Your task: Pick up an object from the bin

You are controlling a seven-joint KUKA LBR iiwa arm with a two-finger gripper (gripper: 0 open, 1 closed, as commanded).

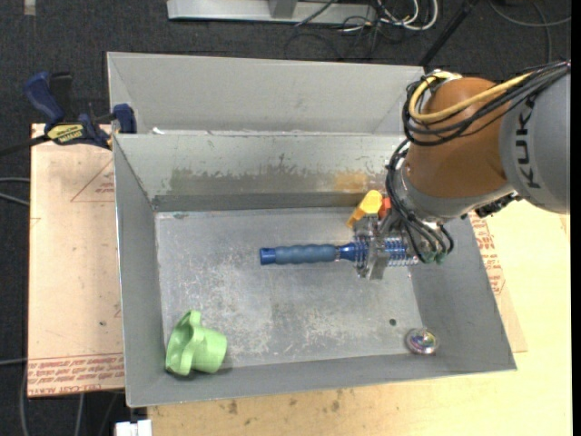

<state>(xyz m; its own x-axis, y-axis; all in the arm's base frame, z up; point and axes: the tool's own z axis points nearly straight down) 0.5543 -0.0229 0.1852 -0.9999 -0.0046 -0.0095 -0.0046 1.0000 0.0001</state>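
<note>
We are seeing our pincer (pixel 370 258) sitting low over the right end of a blue-handled tool (pixel 304 255), which is lying flat across the middle of the bin (pixel 272 166). We cannot tell whether the pincer is open or closed. A green cup (pixel 193 345) is lying in the near-left corner, and a small shiny round thing (pixel 420 341) near the right one.

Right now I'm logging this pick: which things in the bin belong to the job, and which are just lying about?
In the job: gripper; blue-handled tool, mid-bin, its right end at the gripper.
Lying about: green cup, lower-left corner; small shiny round thing, lower right; yellow thing by the far wall.
</note>
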